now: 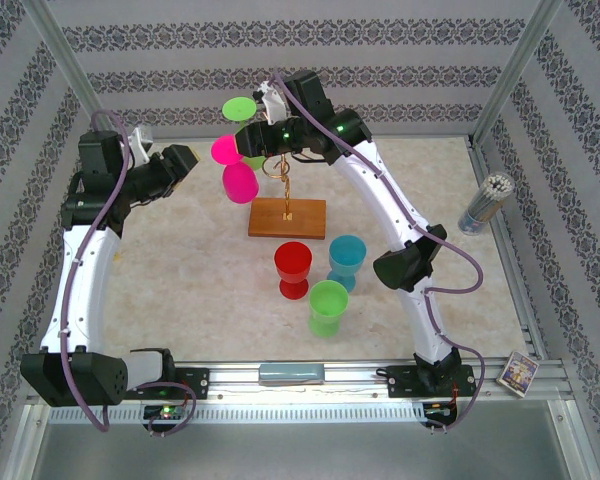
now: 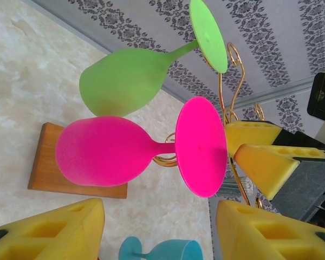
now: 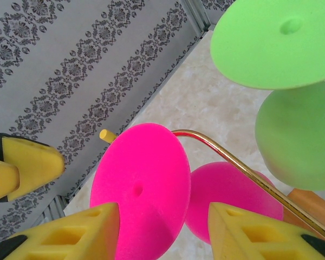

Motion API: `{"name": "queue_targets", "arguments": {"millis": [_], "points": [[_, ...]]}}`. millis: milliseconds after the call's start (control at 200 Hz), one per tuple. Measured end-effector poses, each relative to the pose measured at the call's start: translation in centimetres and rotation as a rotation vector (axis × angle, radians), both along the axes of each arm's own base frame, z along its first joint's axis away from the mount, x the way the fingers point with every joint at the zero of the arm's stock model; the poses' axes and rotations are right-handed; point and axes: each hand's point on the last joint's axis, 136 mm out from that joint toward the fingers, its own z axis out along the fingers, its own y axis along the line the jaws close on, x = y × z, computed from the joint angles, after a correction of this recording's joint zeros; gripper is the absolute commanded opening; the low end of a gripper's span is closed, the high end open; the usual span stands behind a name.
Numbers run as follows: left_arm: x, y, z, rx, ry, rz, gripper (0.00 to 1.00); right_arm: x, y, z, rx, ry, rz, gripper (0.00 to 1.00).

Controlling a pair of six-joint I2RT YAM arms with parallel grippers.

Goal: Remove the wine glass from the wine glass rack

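From above: gold wire wine glass rack (image 1: pixel 285 195) on its wooden base (image 1: pixel 287 220), mid-desk (image 1: pixel 180 270). Hanging upside down from it, a pink wine glass (image 1: pixel 236 172) on the rack's left and a green wine glass (image 1: pixel 242 107) higher up behind. Red glass (image 1: pixel 292 268), blue glass (image 1: pixel 346 258) and a second green glass (image 1: pixel 328 306) standing in front of the rack. Right gripper (image 1: pixel 245 140) poised at the rack's top, left gripper (image 1: pixel 187 160) hovering left of the rack. Left wrist view: left gripper (image 2: pixel 160 219) open and empty, facing the pink bowl. Right wrist view: right gripper (image 3: pixel 163 216) open, framing the pink foot without clear contact, wire arm (image 3: pixel 233 157) just beside. Risks: closing off-centre on the thin foot, or pulling across the wire instead of along it. Likely then to snag the stem, tip the rack, or knock the green wine glass loose.
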Motion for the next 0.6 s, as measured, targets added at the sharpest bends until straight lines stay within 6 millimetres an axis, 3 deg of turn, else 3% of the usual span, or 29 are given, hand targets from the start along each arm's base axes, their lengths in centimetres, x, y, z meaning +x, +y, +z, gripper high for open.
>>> {"name": "queue_targets", "arguments": {"millis": [600], "points": [[-0.04, 0.05, -0.16, -0.010, -0.001, -0.004, 0.57, -0.26, 0.21, -0.03, 0.006, 0.007, 0.017, 0.48]]}}
